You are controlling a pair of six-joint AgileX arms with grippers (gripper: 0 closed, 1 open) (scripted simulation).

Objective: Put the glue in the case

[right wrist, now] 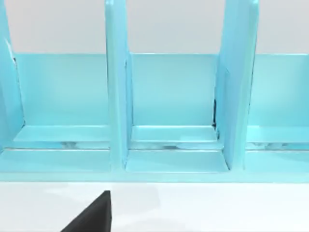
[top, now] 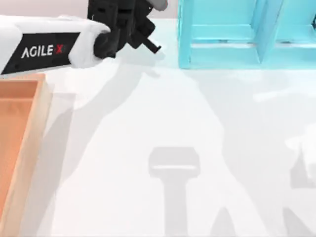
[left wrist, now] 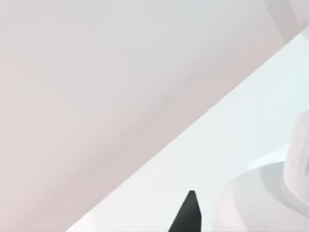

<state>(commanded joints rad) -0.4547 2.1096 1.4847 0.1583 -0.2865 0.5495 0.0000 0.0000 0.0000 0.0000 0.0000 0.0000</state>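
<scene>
Here, at the top view's upper left, our left gripper [top: 148, 42] hangs over the white table [top: 148, 123], just left of the turquoise case [top: 222, 54]; whether its fingers are spread, we cannot tell. A wooden tray [top: 29, 143] lies at lower left. Our right wrist view faces the case's upright dividers [right wrist: 118, 96].

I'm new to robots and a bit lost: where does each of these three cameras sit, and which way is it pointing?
Top view: above the table, looking down; shows the left arm, left gripper, case and wooden tray.
Left wrist view: on the left arm, facing table and wall; one dark fingertip shows.
Right wrist view: on the right arm, facing the case's compartments; a dark fingertip shows.
Shared: case, top and right wrist views.
</scene>
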